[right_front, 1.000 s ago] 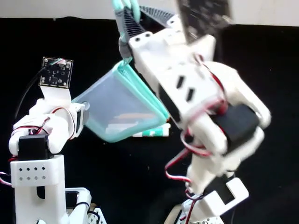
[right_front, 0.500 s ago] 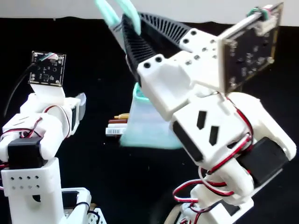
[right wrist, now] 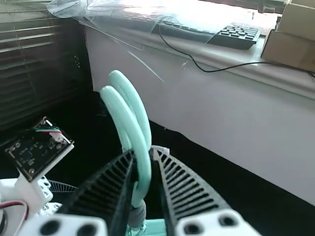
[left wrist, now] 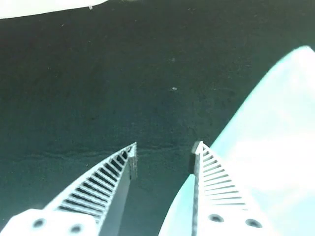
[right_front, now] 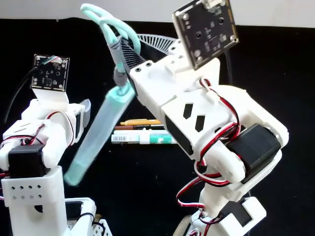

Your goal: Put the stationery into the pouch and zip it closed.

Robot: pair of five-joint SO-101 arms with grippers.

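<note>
Pouch [right_front: 96,137], loop [right wrist: 129,113] pinched in right claw [right wrist: 142,156], hangs left of pens [right_front: 140,132]; left claw [left wrist: 165,150] open, seemingly empty.

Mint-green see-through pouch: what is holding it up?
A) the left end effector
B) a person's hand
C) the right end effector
C: the right end effector is shut on the mint-green loop strap, and the translucent mint-green pouch hangs from it.

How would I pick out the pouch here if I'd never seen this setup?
Find the big white arm in the middle of the high view. Its claw pinches a mint loop up top, and the pouch hangs from it, slanting down toward the smaller arm. Unlike the pens lying on the black table, it is mint, flat and in mid-air.
</note>
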